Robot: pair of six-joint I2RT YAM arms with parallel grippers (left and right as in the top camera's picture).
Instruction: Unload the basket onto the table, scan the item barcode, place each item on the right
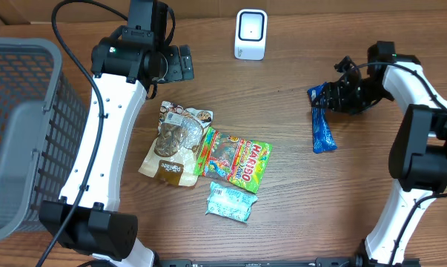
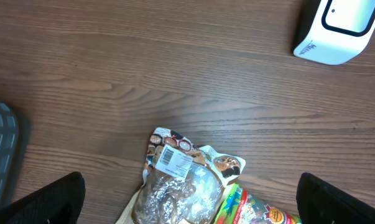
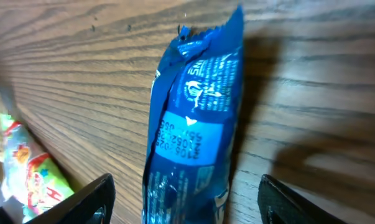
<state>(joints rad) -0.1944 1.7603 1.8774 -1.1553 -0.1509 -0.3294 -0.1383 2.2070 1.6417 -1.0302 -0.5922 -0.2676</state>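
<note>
Right gripper (image 3: 182,202) straddles the blue packet (image 3: 193,124), jaws wide, nothing gripped, lined up for a pinch, I'd say. Packet lies on the table (image 1: 297,222), apart from the white scanner (image 1: 250,35). Left gripper (image 2: 190,199) gapes empty.

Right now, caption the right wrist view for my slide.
Open fingers flank a blue snack packet lying on the wood-grain table.

The left white-shelled arm (image 1: 112,141) and the right white-shelled arm (image 1: 410,74) both pair smooth, rounded white link covers with matte black joint housings (a tiny green light (image 1: 113,50) shows on the left one), with thin black cables (image 1: 70,46) looping alongside.
</note>
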